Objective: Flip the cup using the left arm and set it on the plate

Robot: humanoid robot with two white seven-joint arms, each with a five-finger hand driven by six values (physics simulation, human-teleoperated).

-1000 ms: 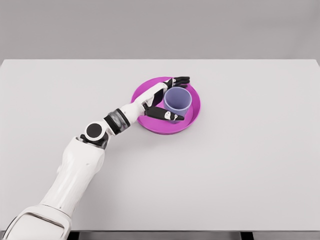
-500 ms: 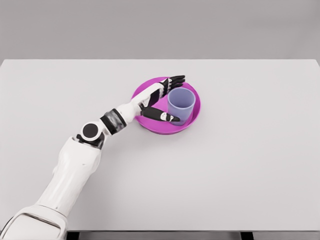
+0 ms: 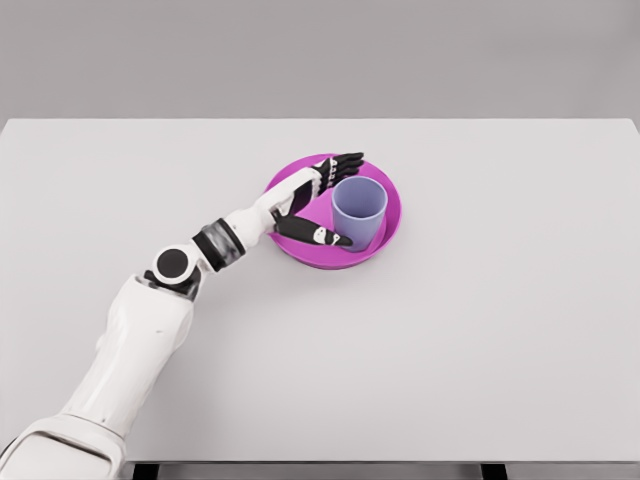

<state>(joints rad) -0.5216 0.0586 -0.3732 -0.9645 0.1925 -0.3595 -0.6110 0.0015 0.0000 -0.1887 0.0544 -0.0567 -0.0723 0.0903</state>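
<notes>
A pale lavender cup stands upright, mouth up, on the magenta plate near the table's middle. My left hand is just left of the cup, over the plate's left half. Its fingers are spread behind the cup and the thumb reaches along its front. The hand is open and a small gap shows between it and the cup's side. The left arm comes in from the lower left. The right arm is out of view.
The plate rests on a wide white table, whose front edge runs along the bottom of the view. A grey wall lies behind.
The fingers have let go of the cup and spread. The hand and forearm have drawn back slightly to the left, leaving the cup standing on the plate.
</notes>
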